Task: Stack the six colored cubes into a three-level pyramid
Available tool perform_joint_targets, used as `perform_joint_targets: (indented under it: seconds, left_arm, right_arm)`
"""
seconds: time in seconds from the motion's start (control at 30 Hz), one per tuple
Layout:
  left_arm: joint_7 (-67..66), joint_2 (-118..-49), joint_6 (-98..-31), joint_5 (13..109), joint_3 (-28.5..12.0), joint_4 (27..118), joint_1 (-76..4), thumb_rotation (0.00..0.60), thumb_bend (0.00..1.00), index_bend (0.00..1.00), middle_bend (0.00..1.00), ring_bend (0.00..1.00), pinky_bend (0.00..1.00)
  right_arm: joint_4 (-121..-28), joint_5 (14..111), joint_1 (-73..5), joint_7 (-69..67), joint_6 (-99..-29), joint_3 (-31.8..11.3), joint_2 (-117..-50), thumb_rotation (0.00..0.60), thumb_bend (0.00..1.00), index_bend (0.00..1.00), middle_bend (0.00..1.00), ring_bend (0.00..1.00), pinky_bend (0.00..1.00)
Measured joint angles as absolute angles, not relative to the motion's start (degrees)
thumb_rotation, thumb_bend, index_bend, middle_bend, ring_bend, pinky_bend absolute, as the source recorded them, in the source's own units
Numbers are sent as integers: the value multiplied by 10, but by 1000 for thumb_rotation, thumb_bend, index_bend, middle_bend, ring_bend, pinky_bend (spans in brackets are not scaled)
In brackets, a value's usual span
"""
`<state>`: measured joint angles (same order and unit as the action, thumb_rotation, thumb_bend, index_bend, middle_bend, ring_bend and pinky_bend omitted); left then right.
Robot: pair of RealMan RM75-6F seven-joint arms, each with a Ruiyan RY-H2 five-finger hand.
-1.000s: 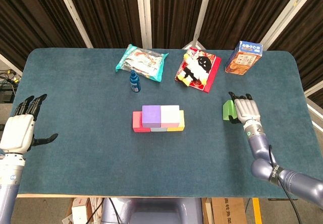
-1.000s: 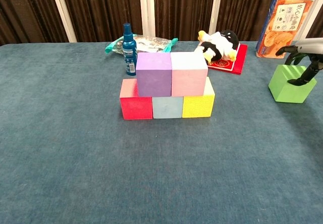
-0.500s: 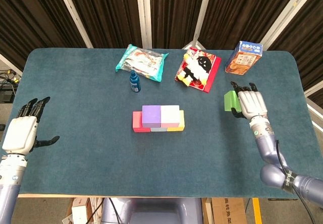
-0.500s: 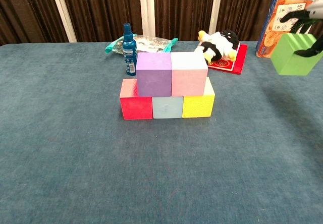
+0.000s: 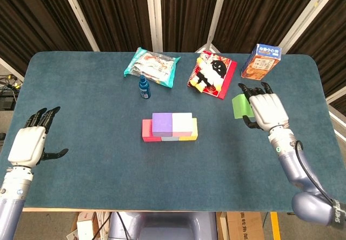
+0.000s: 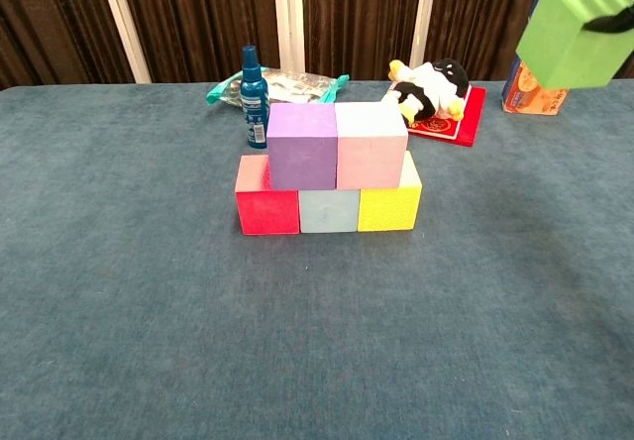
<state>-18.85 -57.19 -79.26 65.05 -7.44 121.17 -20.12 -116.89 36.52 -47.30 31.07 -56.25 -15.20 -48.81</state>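
At mid-table a red cube, a light blue cube and a yellow cube form a row. A purple cube and a pink cube sit on top of them. My right hand holds the green cube in the air, above and to the right of the stack. In the head view the green cube shows just left of that hand. My left hand hovers open by the table's left edge, holding nothing.
A blue spray bottle stands just behind the stack, with a snack bag further back. A red card with a plush toy and an orange carton lie at the back right. The teal table fills the view.
My right hand has lifted the green cube off the table and carried it up and slightly left toward the stack. My left hand has drifted slightly right.
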Motion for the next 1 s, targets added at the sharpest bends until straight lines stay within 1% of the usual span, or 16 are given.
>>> perform_joint_targets:
  seconds: [0.2, 0.43, 0.63, 0.77, 1.0]
  left_arm:
    - [-190, -569, -787, 649, -75, 1214, -201, 600, 121, 0, 104, 50, 98]
    - [-188, -569, -789, 653, -78, 1215, -199, 600, 121, 0, 104, 50, 98]
    - [-183, -566, -790, 656, -81, 1213, -197, 600, 122, 0, 104, 50, 99]
    - [-182, -566, -790, 654, -82, 1209, -196, 600, 122, 0, 104, 50, 98]
    - [-179, -567, -784, 646, -84, 1203, -197, 600, 122, 0, 104, 50, 99]
  right_arm:
    - [-1247, 295, -510, 338, -570, -170, -446, 600, 458, 0, 325, 203, 1]
    - [-1307, 163, -586, 361, -604, -202, -438, 600, 458, 0, 325, 203, 1]
    - [-1327, 38, -671, 376, -662, -229, -483, 600, 458, 0, 333, 203, 1]
    - [-1327, -39, -734, 392, -713, -246, -532, 600, 458, 0, 336, 203, 1]
    - [-1297, -132, -828, 449, -804, -261, -615, 600, 458, 0, 338, 203, 1]
